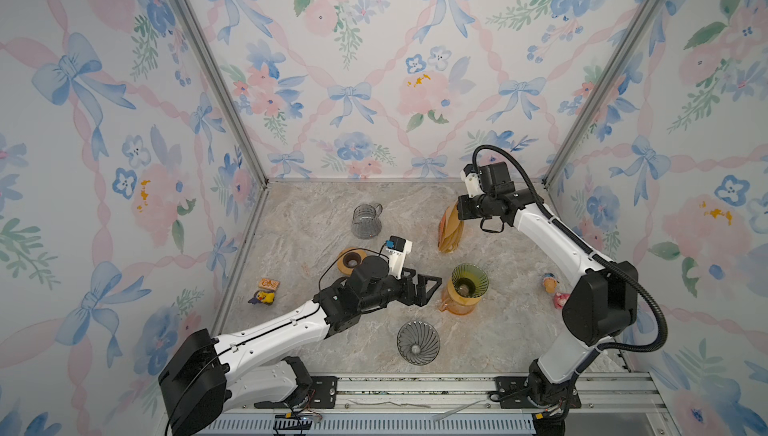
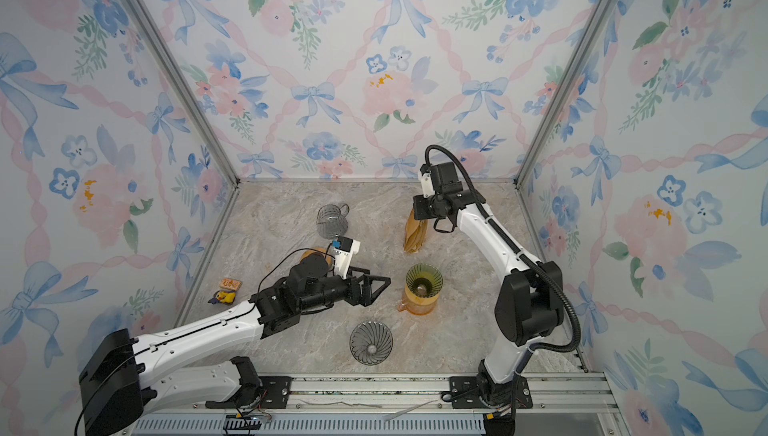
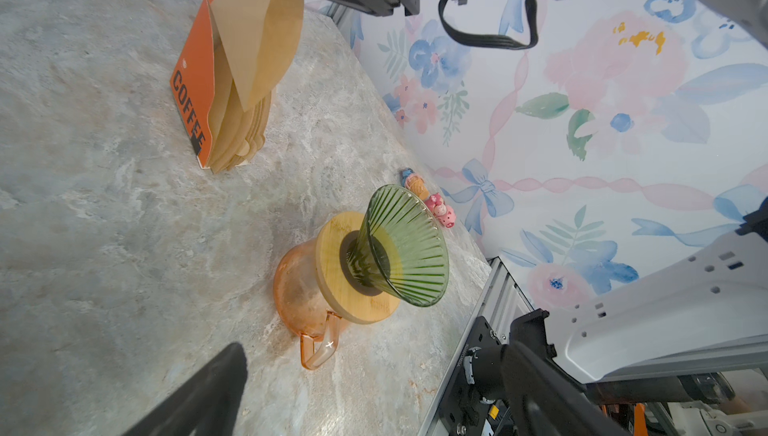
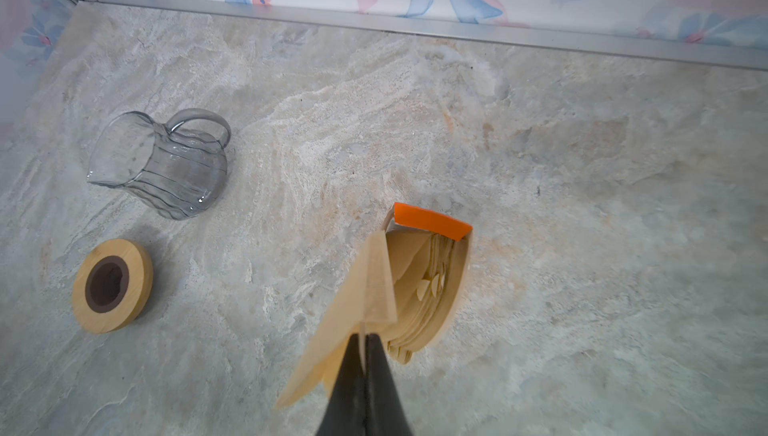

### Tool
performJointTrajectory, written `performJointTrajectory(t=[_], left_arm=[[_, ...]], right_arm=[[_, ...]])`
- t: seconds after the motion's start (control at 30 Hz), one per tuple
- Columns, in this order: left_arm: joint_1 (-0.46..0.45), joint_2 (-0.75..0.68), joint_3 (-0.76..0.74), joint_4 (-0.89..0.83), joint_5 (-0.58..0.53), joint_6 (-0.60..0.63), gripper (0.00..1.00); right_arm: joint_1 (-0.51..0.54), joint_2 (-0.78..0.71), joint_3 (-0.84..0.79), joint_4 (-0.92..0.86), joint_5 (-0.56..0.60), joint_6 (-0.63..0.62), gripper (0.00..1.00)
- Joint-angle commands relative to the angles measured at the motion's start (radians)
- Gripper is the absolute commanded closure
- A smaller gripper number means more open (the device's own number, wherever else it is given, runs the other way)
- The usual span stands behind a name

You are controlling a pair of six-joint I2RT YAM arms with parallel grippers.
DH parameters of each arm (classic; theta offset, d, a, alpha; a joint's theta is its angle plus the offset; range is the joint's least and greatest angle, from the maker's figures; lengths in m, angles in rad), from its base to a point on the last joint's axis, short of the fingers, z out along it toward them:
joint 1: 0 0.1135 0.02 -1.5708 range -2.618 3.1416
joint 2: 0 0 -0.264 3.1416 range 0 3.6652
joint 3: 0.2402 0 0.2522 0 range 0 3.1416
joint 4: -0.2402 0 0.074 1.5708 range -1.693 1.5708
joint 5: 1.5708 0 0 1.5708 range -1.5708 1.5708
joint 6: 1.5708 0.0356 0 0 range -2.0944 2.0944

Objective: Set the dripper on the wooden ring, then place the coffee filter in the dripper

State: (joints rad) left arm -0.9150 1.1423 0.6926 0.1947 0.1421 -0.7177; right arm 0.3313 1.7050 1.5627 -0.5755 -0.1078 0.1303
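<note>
**Over the pack, one filter pinched**

Across both top views, the right gripper [image 1: 456, 210] hangs over the orange filter pack [image 1: 449, 242] near the back of the table [image 1: 311, 213]. The left gripper [image 1: 430, 290] stands spread wide and empty beside the green dripper [image 1: 469, 276] (seated on an orange carafe [image 1: 455, 307]).

From the left wrist, the coffee filter [image 3: 262, 38] dangles above the pack, well apart from the dripper.

From the right wrist, the right jaws are clamped on the filter's top edge.

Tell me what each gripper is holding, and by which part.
The right gripper pinches a brown coffee filter by its top edge, above the filter pack. The left gripper is open and empty.
</note>
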Motion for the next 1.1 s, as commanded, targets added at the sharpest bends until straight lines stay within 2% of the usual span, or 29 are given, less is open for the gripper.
performJointTrajectory(t=[0.0,0.47,0.77,1.07], left_arm=[[0.008,-0.001,-0.014,0.030,0.009,-0.001,0.02],[0.019,-0.029,-0.014,0.027,0.022,0.010,0.02],[0.048,-0.115,0.004,-0.056,0.019,0.040,0.02],[0.063,-0.155,0.018,-0.096,0.023,0.055,0.02]], right_arm=[[0.016,-0.044,-0.011,-0.046,0.021,0.005,0.95],[0.075,-0.326,-0.044,-0.122,0.092,0.015,0.95],[0.140,-0.501,-0.060,-0.305,0.143,0.018,0.94],[0.147,-0.640,-0.065,-0.523,0.152,0.042,0.95]])
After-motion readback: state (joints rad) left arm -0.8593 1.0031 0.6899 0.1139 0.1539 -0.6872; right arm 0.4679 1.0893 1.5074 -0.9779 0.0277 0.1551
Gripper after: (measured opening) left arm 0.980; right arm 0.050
